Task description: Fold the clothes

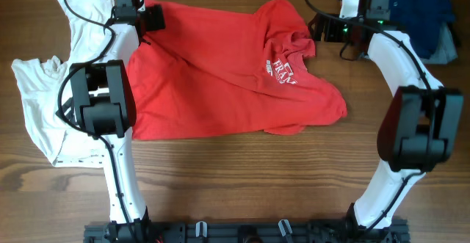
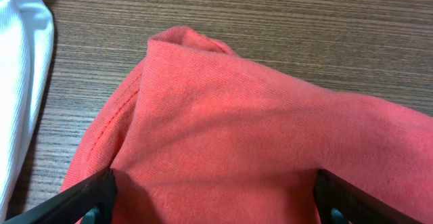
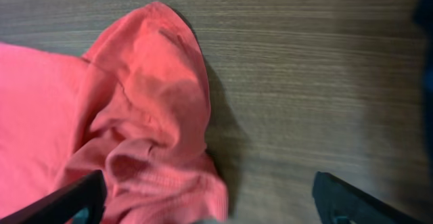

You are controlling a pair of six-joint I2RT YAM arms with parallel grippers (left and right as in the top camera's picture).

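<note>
1. Red T-shirt [image 1: 220, 81] lies rumpled and unfolded on the table [image 1: 242, 177], lettering up.
2. Left gripper [image 1: 150, 17] at its far left corner: jaws wide, cloth between, not pinched.
3. Right gripper [image 1: 321, 27] by the collar: jaws wide, holding nothing.
4. Likely step: taking the far edge. Next, both must close on fabric.

Your left arm [image 1: 121, 169] and right arm [image 1: 389, 52] are built from smooth white links joined by chunky black joint housings [image 1: 99, 100]. Thin black cables [image 1: 77, 12] loop off the wrists. A small green light [image 1: 341, 31] glows on the right one. Your fingers [image 2: 88, 195] are matte black.
</note>
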